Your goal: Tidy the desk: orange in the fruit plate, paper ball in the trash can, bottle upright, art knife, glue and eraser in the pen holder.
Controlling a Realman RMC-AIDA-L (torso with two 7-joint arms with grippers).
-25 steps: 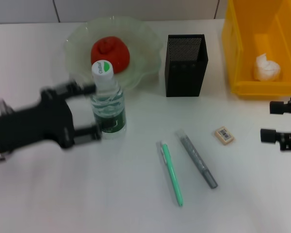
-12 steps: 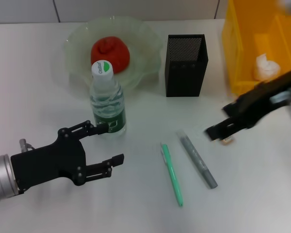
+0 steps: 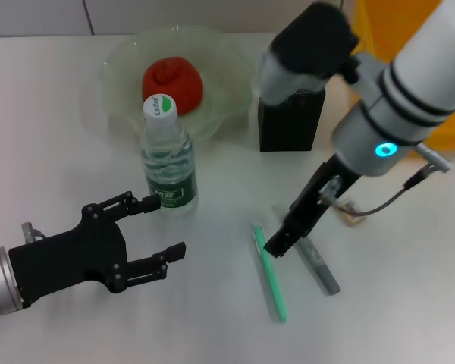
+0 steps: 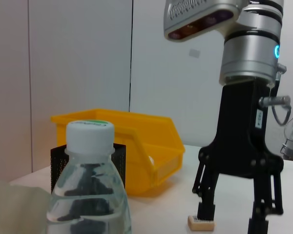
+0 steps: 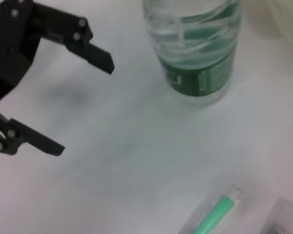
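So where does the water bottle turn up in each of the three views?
Head view: the bottle stands upright just in front of the fruit plate, beyond the open left tool.
Left wrist view: its cap and shoulders fill the near foreground, before the trash can.
Right wrist view: only its labelled lower body shows, cut off by the picture's edge.
Shared landmark: the bottle's clear body.
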